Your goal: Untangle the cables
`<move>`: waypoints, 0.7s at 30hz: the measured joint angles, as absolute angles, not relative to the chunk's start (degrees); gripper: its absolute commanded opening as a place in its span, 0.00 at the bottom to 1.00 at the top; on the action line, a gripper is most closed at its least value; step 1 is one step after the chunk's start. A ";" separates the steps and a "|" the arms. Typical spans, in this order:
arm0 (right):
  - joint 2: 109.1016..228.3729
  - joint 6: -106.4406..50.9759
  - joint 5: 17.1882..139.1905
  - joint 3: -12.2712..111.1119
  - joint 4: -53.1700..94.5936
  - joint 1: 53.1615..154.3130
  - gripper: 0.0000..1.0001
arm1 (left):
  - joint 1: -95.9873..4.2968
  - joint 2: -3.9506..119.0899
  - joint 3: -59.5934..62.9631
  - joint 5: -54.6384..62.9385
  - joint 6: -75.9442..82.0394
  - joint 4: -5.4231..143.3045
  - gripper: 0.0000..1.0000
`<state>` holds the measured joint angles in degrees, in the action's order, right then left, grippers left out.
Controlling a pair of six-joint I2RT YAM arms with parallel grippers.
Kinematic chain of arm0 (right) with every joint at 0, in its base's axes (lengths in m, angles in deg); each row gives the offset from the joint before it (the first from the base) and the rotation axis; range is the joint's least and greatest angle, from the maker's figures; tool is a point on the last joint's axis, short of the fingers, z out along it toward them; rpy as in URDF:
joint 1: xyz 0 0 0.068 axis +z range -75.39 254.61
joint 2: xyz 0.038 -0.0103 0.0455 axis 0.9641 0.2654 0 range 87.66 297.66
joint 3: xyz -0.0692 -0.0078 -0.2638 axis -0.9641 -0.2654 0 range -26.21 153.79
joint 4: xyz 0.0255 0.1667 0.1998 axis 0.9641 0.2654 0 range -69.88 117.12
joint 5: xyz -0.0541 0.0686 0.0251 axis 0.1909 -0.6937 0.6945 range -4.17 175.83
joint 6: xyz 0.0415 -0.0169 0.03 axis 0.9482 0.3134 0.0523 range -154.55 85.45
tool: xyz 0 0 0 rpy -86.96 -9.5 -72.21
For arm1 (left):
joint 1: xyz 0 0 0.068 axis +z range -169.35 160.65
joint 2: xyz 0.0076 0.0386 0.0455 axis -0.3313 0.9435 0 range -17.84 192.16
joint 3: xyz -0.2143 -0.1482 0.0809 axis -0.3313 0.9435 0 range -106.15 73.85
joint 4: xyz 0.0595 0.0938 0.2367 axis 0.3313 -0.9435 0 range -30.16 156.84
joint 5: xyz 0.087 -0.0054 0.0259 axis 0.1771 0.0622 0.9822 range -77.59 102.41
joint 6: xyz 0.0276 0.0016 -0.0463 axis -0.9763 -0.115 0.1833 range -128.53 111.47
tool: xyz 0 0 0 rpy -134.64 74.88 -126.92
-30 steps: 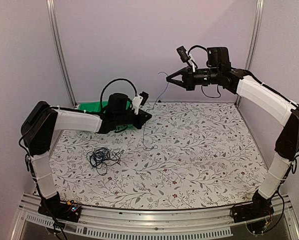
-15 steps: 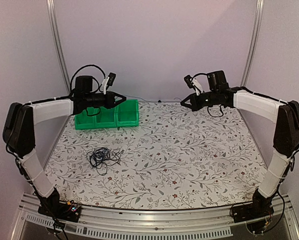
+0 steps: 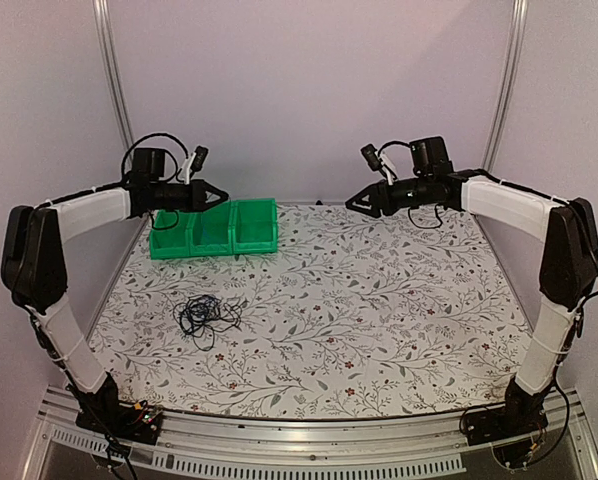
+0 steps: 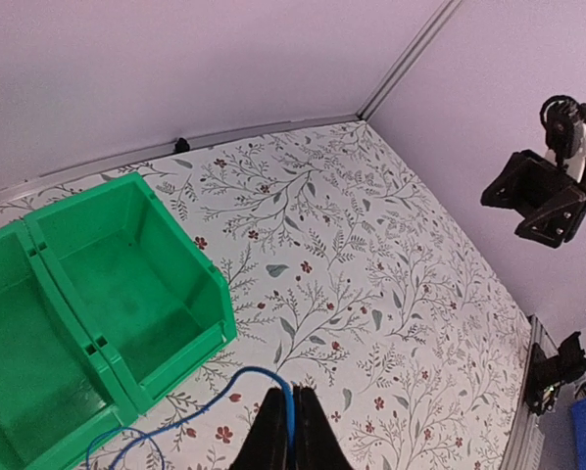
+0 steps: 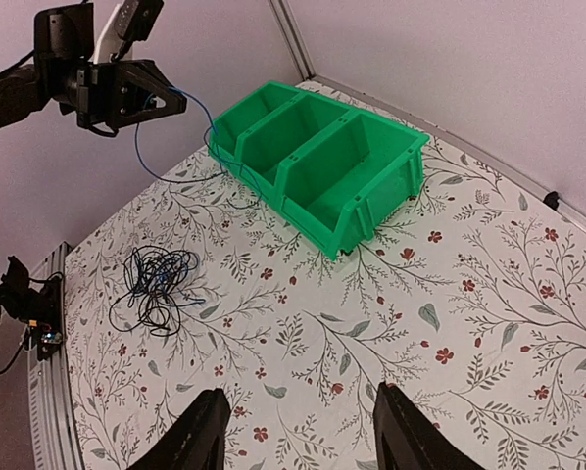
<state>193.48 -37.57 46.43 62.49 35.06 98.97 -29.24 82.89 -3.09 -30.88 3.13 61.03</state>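
One thin blue cable (image 4: 242, 378) is clamped in the left gripper's (image 4: 291, 403) jaws above the green bin (image 3: 215, 228) and trails down beside it. The right gripper (image 3: 356, 203) hangs over the bench's (image 3: 379, 320) far side, jaws apart, holding nothing. The other cables (image 3: 205, 314) lie bundled on the near left.

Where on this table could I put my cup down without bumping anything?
The right half of the table is bare, from the bin across to the right wall. The strip nearer than the cable bundle is free too. It is crowded far left: the left claw hangs a blue cable by the bin.
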 measured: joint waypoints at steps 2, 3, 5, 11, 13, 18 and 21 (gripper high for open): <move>193.48 -37.79 46.28 62.49 35.19 98.97 0.55 | -29.02 82.89 -4.47 -28.73 2.58 58.61 0.00; 193.48 -38.01 46.28 62.49 35.27 98.97 0.55 | -28.78 82.89 -5.13 -27.66 2.34 57.73 0.00; 193.48 -38.38 46.28 62.49 35.30 98.97 0.56 | -28.12 82.89 -6.66 -25.11 1.77 55.90 0.00; 193.48 -39.41 46.61 62.25 35.54 98.97 0.56 | -25.45 82.89 -9.74 -18.96 0.42 52.09 0.00; 193.48 -39.91 46.85 61.97 35.58 98.97 0.57 | -24.73 82.89 -10.81 -17.37 0.07 50.98 0.00; 193.39 -40.57 47.66 61.01 36.00 98.97 0.57 | -23.71 82.89 -14.52 -14.46 -0.41 49.17 0.00; 193.37 -40.83 47.83 60.42 36.15 98.97 0.57 | -22.88 82.89 -17.06 -12.47 -0.63 48.58 0.00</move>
<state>193.37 -40.83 47.83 60.42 36.15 98.97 -22.88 82.89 -17.06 -12.47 -0.63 48.58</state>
